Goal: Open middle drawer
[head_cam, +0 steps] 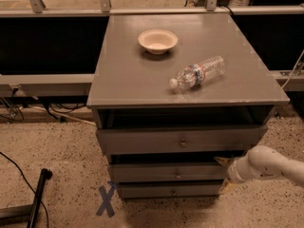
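Note:
The grey cabinet (142,87) has three drawers stacked in its front. The middle drawer (142,173) is a shallow grey front with a small round metal knob (178,174) at its centre. It sits a little behind the top drawer's front, with a dark gap above it. My gripper (222,175), on a white arm (266,164) coming in from the right, is at the right end of the middle drawer. Its fingers are open, one fingertip (220,161) near the drawer's top edge and the other lower down. It holds nothing.
The top drawer (142,140) stands out slightly under the cabinet top. The bottom drawer (147,192) is below. A beige bowl (157,40) and a lying plastic water bottle (199,72) are on top. A blue X (105,200) marks the floor; a black pole (37,198) lies left.

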`<state>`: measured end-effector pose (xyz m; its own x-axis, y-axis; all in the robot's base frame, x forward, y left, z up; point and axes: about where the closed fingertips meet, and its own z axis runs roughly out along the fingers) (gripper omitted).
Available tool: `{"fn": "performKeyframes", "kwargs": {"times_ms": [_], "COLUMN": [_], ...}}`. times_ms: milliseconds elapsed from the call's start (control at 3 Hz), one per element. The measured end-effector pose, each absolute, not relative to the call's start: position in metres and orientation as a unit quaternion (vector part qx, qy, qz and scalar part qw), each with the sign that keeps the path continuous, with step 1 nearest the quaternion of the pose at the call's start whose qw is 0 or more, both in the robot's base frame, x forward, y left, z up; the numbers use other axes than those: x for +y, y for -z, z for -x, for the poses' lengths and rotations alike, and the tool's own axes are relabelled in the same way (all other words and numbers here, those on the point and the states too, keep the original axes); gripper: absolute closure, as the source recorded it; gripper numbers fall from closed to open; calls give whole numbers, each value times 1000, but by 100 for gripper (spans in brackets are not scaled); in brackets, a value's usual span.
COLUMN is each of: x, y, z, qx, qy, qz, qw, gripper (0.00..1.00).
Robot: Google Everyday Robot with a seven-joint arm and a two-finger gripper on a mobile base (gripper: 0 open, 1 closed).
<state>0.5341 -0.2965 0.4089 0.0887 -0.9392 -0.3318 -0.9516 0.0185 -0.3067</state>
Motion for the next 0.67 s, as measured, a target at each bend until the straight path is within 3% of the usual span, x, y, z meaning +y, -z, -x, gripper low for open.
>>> {"fn": "performKeyframes", "kwargs": {"times_ms": [667], "x": [-293], "y": [-410], "z": [-532], "qx": [663], "qy": [-20], "qz": [712], "qw": [231], "gripper": [65]}}
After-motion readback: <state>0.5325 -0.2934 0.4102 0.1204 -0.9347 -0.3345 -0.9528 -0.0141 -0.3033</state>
